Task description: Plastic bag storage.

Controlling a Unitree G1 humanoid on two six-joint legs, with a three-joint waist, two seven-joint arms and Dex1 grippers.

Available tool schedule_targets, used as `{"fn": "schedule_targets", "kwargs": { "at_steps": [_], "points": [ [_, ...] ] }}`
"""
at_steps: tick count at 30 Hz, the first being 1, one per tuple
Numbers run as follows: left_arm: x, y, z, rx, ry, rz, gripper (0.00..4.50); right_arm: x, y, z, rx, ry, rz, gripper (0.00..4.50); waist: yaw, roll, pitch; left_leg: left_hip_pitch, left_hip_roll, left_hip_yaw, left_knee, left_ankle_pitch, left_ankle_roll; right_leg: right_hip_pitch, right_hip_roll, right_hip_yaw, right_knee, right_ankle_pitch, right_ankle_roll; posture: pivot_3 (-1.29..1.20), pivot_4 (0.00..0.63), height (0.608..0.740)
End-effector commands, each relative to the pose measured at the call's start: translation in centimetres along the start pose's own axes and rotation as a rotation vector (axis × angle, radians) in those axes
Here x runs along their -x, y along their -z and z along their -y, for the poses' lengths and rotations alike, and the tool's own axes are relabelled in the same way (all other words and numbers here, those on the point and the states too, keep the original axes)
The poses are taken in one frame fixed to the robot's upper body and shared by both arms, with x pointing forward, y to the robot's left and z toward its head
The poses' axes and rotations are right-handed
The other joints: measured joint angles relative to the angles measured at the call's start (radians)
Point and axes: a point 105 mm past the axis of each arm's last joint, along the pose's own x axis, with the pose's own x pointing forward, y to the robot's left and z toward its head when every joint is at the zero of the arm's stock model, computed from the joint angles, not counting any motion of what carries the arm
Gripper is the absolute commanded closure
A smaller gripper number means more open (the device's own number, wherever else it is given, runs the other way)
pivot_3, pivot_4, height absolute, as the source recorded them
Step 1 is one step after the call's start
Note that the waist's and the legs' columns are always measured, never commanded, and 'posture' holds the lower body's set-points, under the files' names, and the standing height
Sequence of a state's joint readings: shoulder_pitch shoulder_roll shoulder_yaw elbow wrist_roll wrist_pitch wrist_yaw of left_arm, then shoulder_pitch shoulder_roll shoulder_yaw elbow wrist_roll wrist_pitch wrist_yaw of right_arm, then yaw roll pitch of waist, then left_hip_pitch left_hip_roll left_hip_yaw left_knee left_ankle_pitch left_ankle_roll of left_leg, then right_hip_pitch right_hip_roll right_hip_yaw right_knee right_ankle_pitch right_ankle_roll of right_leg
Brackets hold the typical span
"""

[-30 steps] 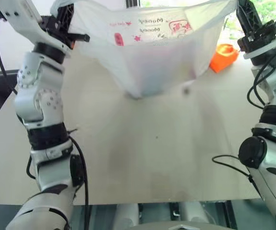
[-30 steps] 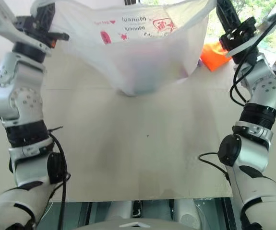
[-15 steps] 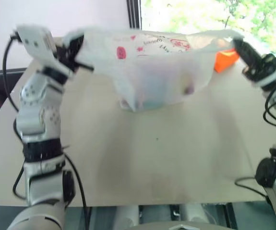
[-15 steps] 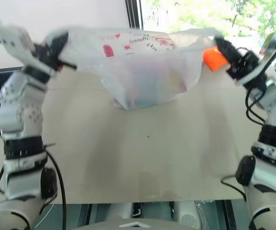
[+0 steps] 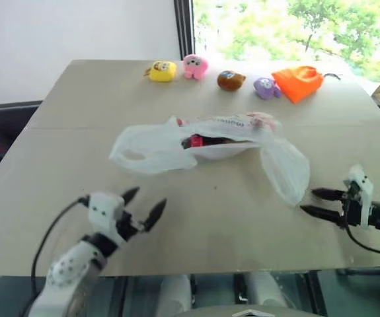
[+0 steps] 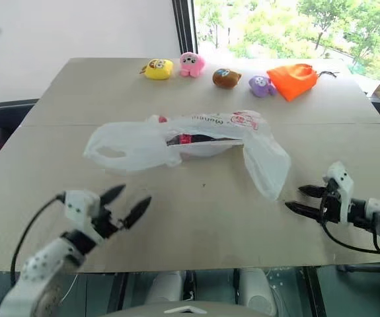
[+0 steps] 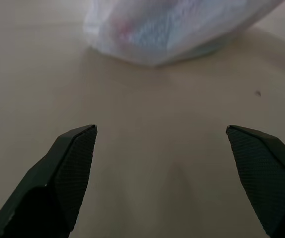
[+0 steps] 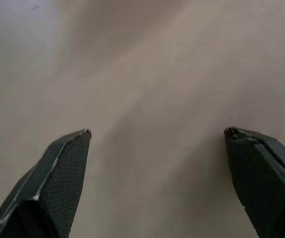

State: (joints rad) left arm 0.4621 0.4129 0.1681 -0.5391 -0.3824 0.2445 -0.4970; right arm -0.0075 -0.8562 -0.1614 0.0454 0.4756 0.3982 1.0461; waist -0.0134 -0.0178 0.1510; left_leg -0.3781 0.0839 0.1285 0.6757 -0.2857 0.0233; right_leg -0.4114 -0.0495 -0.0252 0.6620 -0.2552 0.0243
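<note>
The plastic bag (image 5: 206, 142), thin, translucent white with red print, lies collapsed on the middle of the table, one handle loop (image 5: 131, 155) spread to the left and another (image 5: 287, 168) trailing right. Something red and dark shows through its middle. My left gripper (image 5: 143, 203) hovers low over the near left of the table, open and empty, short of the bag. My right gripper (image 5: 312, 201) sits at the near right, open and empty, its fingertips just off the bag's right loop. The left wrist view looks past open fingers at the bag (image 7: 182, 25).
Along the table's far edge stand a yellow plush (image 5: 161, 70), a pink plush (image 5: 194, 66), a brown plush (image 5: 230, 80), a purple plush (image 5: 265, 87) and an orange cloth pouch (image 5: 298, 82). The table's near edge (image 5: 196, 272) runs just below both grippers.
Both grippers held the bag stretched up between them; they have opened and dropped low toward the near edge. The bag has fallen and lies crumpled on the table.
</note>
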Motion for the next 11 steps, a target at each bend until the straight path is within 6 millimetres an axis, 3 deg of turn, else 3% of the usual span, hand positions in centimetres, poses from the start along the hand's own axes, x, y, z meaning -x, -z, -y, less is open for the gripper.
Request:
{"fn": "schedule_targets", "kwargs": {
  "at_steps": [1,6,11],
  "points": [
    [0.4,-0.3,0.0,-0.099,-0.039,0.022,0.00,0.5,0.4,1.7,0.132,0.096,0.048,0.03,0.003,-0.002,-0.002,0.000,0.000,0.000,0.000,0.000,0.000,0.000,0.000,0.000,0.000,0.001,-0.001,0.00,0.150,0.740],
    [1.6,1.5,-1.4,-0.163,-0.092,-0.015,0.00,1.2,0.0,2.4,0.090,0.119,0.235,0.03,0.002,-0.002,-0.002,-0.001,0.000,-0.001,0.000,-0.001,0.001,-0.001,0.001,0.000,-0.001,0.002,-0.005,0.00,0.150,0.740],
    [1.4,1.1,-1.8,-0.201,-0.078,0.009,0.00,1.6,0.2,2.1,0.109,0.091,0.283,0.03,0.003,-0.002,-0.002,-0.002,0.000,-0.001,-0.001,-0.002,0.003,-0.001,0.001,0.000,-0.002,0.002,-0.005,0.00,0.150,0.740]
  ]
}}
